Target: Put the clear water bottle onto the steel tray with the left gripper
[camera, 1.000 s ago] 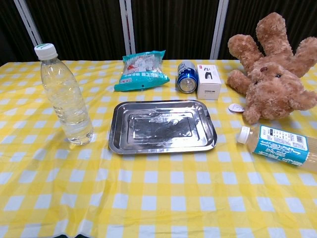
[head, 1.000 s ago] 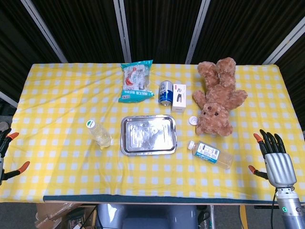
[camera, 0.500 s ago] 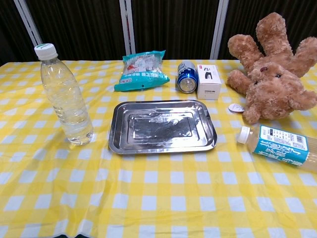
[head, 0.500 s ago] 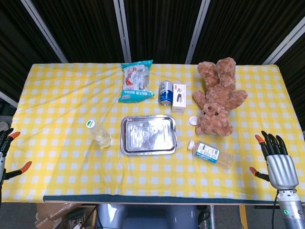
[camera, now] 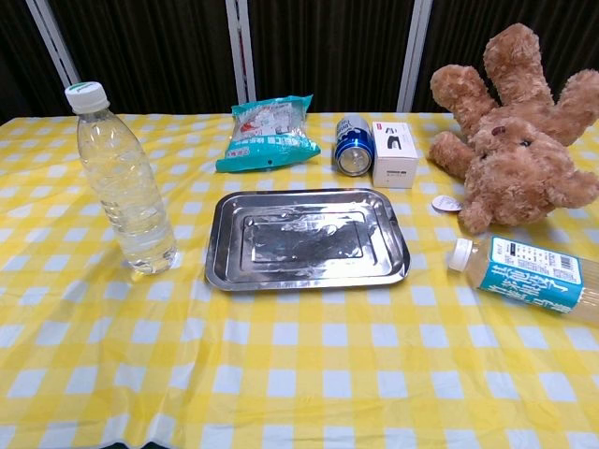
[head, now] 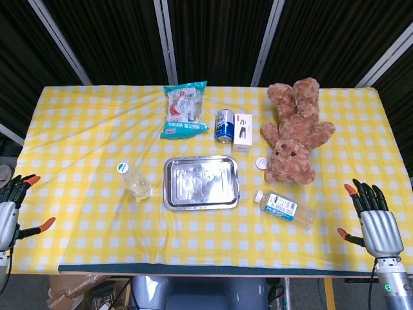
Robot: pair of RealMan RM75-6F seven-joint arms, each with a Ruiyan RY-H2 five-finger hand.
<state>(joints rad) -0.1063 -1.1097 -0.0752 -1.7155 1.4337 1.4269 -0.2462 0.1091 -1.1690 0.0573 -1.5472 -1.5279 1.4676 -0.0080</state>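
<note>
Tabletop scene, early approach phase. The clear water bottle (camera: 122, 182) stands upright on the yellow checked cloth (head: 77, 129), just beside the steel tray (head: 201, 183) at the tray's nine o'clock, apart from it and untouched. The tray holds nothing. The left hand (head: 11, 210) shows at the table's near left corner, about eight o'clock from the bottle and well apart from it; over the last second it has edged inward into the head view, fingers spread and holding nothing, though the frame edge cuts off part of it, so the spread is probably wide rather than certainly so. The right hand (head: 376, 219) waits at the table's four o'clock corner, fingers apart, empty. This suggests the reach has only just begun; grasp, lift and placement remain.
</note>
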